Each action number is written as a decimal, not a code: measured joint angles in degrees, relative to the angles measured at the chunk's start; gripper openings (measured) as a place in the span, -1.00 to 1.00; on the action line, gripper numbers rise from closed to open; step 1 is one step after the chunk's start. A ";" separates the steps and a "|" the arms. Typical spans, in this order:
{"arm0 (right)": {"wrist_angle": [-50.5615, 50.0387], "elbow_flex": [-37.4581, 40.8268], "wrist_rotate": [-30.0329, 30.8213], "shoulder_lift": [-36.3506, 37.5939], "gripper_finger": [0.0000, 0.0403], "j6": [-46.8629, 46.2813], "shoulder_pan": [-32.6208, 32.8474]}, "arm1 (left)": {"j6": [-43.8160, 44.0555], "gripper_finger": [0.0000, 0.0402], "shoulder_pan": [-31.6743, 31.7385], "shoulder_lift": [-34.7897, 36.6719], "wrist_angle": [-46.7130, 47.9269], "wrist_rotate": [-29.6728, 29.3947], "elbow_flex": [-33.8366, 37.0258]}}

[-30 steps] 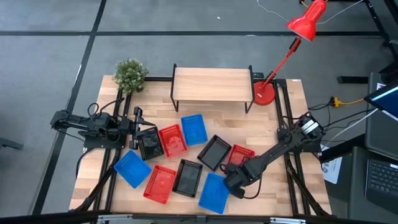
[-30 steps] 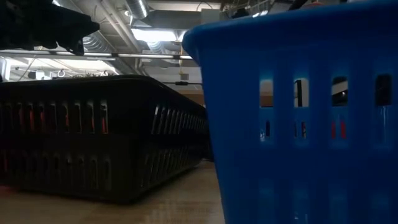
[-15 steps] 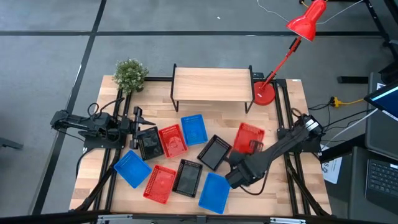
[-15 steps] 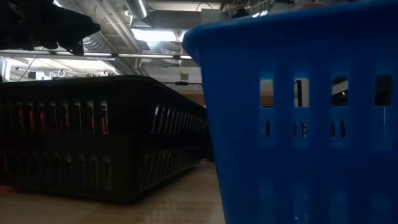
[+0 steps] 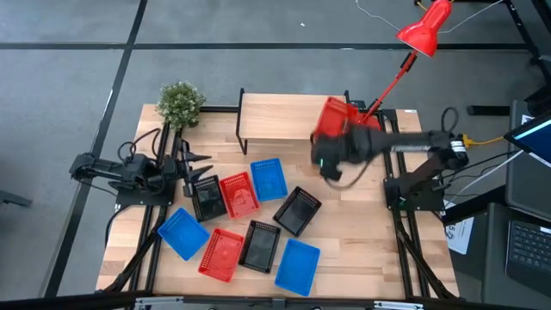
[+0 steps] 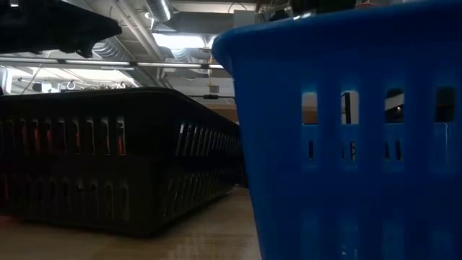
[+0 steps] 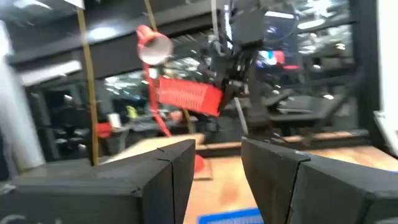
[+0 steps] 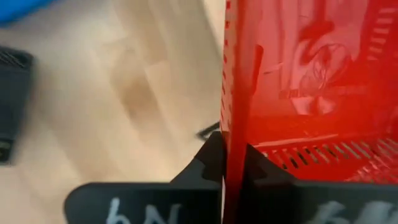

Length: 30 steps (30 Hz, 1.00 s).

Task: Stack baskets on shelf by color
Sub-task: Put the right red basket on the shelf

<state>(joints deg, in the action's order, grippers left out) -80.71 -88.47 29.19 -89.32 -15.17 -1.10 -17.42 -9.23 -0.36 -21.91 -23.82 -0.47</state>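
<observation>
High view: right tool point(image 5: 326, 148) clamps red basket point(image 5: 332, 119).

The right arm stretches from the frame's right edge toward upper centre in the high view, its right gripper point(image 5: 330, 148) clamped on the rim of a red basket point(image 5: 332, 119). The left arm waits at mid-left, its left gripper point(image 5: 195, 163) parted and holding nothing.

A grey tiled floor point(image 5: 77, 52) surrounds the wooden table point(image 5: 370, 241), with ceiling ducts point(image 6: 155, 14) overhead.
</observation>
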 joint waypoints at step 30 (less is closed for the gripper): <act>8.63 6.19 -20.15 -0.26 -0.88 38.00 -25.97 | 1.87 -0.36 3.01 0.00 -0.83 -5.25 0.00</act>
<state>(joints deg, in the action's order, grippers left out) -72.07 -82.28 9.04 -89.58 22.83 -27.07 -15.55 -6.22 -0.36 -22.74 -29.07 -0.47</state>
